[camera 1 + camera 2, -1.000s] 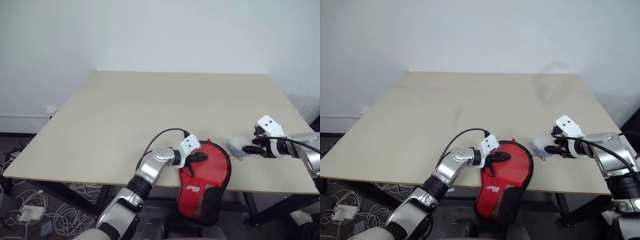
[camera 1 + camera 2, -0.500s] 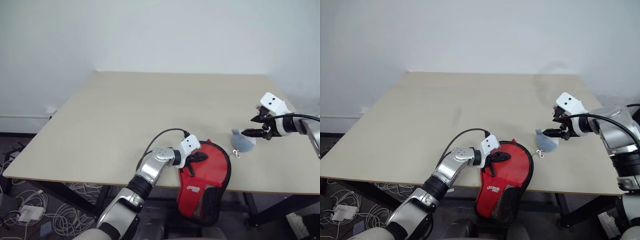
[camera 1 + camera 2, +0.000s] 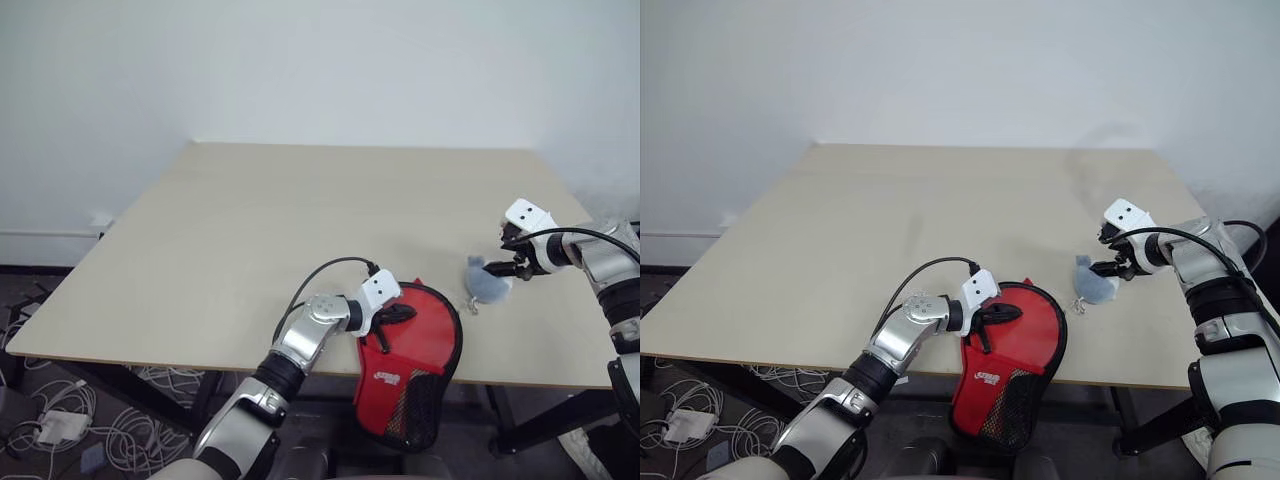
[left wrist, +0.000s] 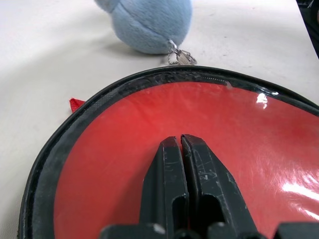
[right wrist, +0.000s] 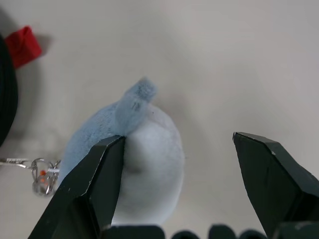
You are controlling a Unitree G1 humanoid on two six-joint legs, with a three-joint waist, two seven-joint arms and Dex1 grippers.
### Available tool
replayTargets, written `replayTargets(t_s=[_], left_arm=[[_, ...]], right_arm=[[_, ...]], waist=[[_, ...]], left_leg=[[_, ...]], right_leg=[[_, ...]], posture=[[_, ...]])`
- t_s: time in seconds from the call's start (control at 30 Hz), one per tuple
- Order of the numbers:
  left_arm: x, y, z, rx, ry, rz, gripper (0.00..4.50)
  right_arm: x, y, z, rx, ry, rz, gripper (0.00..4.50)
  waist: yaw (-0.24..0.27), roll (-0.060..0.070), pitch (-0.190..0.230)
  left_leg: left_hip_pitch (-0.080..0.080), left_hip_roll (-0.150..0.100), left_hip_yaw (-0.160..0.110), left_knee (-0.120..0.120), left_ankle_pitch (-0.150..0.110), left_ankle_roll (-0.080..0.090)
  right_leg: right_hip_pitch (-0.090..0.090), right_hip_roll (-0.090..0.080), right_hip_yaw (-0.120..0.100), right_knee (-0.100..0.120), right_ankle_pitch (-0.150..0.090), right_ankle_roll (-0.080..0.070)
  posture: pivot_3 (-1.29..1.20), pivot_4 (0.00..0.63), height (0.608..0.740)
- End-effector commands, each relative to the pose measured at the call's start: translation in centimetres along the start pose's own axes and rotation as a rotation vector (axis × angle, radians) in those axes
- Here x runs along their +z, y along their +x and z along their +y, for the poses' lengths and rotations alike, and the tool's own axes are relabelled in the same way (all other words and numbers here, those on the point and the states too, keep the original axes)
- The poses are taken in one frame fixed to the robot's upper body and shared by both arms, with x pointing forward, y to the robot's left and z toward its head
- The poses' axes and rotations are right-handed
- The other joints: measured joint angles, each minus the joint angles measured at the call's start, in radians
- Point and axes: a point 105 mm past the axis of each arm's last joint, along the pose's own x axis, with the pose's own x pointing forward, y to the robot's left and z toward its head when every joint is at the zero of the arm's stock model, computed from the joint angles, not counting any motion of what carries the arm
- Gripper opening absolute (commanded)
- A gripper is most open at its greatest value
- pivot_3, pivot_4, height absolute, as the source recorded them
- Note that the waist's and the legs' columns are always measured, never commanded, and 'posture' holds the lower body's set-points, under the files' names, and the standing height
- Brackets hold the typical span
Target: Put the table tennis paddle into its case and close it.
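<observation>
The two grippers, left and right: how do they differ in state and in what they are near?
The left gripper has its jaws shut, while the right gripper has its jaws open wide. The left gripper rests over the red paddle-shaped fabric case at the table's near edge; the right gripper is at the small pale blue plush toy with a metal key ring, which lies on the light wooden table. Both have two black fingers.

Plain white wall (image 3: pixel 320 70) behind a light beige wooden table (image 3: pixel 250 230) with dark legs, grey floor (image 3: pixel 25 300) at the left littered with tangled white cables (image 3: pixel 60 425) and a white power adapter (image 3: pixel 48 432), a white baseboard strip (image 3: pixel 45 233) along the wall, even soft light
</observation>
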Motion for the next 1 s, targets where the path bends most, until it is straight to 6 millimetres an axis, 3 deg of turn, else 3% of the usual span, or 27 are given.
replayTargets(t_s=[0.03, 0.33, 0.6, 0.7, 0.87, 1.0], left_arm=[[-2.6, 0.0, -0.5, 0.0, -0.049, 0.086, 0.0], [-2.5, 0.1, -0.1, 0.011, -0.049, 0.08, 0.0], [-1.8, 0.3, 0.3, -0.009, -0.032, 0.056, 0.0], [-1.5, 0.3, 0.2, -0.035, -0.033, 0.033, 0.0], [-1.4, 0.3, -0.2, -0.086, -0.019, 0.015, 0.0], [-2.2, 0.1, -0.4, -0.12, -0.004, 0.044, 0.0]], right_arm=[[-0.3, -1.2, 0.4, 0.037, -0.054, 0.023, 3.72], [-1.3, -2.1, 2.9, 0.119, -0.058, 0.047, 3.72], [-0.8, -1.6, 3.4, 0.12, -0.028, 0.034, 3.72], [-0.7, -1.4, 3.4, 0.112, -0.02, 0.029, 3.17], [-0.6, -1.4, 3.9, 0.131, -0.037, 0.023, 1.41], [-0.2, -1.7, 4.3, 0.144, -0.072, 0.009, 0.36]], waist=[[0.001, 0.0, 0.0], [0.001, 0.0, 0.0], [0.0, 0.0, 0.0], [0.0, 0.0, 0.0], [0.0, -0.001, 0.0], [0.0, -0.001, 0.0]], left_leg=[[0.0, 0.0, 0.0, 0.0, 0.0, 0.0], [0.0, 0.0, 0.0, 0.0, 0.0, -0.001], [0.0, 0.0, 0.0, 0.0, -0.001, -0.001], [0.0, 0.0, 0.0, 0.0, -0.001, -0.001], [0.0, 0.0, 0.0, 0.0, 0.0, -0.001], [0.0, 0.0, 0.0, 0.0, 0.0, 0.0]], right_leg=[[0.0, 0.0, 0.0, 0.0, 0.0, 0.0], [0.0, 0.0, 0.0, 0.0, 0.0, 0.0], [0.0, 0.0, 0.0, 0.0, 0.0, 0.0], [0.0, 0.0, 0.0, 0.0, 0.0, 0.0], [0.0, 0.0, 0.0, 0.0, 0.0, 0.0], [0.0, 0.0, 0.0, 0.0, 0.0, 0.001]], posture=[[0.0, 0.0, 0.734], [0.0, 0.0, 0.734], [0.0, 0.0, 0.734], [0.0, 0.0, 0.734], [0.0, 0.0, 0.734], [0.0, 0.0, 0.734]])
